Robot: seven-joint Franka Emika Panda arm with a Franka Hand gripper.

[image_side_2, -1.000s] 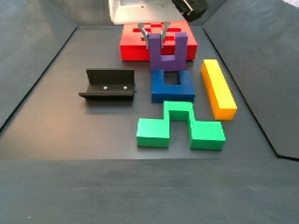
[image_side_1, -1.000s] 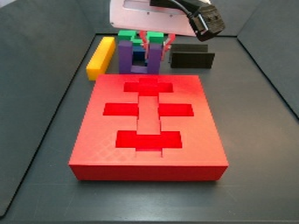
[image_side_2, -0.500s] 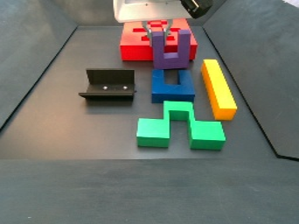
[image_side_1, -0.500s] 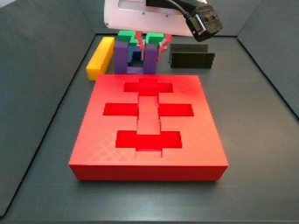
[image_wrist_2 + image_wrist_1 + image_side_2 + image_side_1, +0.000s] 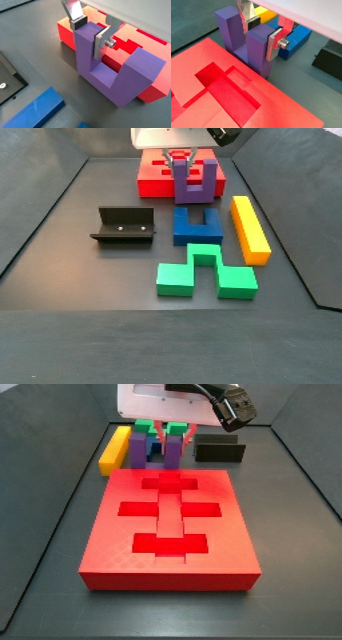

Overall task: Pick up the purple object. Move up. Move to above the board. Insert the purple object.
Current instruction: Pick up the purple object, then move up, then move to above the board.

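My gripper [image 5: 174,432] is shut on one prong of the purple object [image 5: 156,446], a U-shaped block held upright with its prongs up. The jaws clamp that prong in both wrist views [image 5: 259,32] [image 5: 89,32]. The purple object [image 5: 195,185] stands on the floor at the edge of the board [image 5: 151,174], beside the blue block. The board [image 5: 120,544] is a large red slab with cross-shaped recesses joined by a channel. It also shows in both wrist views [image 5: 191,55] [image 5: 137,37], close to the purple object [image 5: 244,45] [image 5: 110,75].
A blue arch block [image 5: 198,225], a yellow bar [image 5: 249,228] and a green notched block [image 5: 203,271] lie on the floor beyond the board's end. The dark fixture [image 5: 123,225] stands to one side. Dark tray walls ring the floor.
The gripper has shifted the purple object slightly toward the board, away from the blue block. Nothing else has moved.
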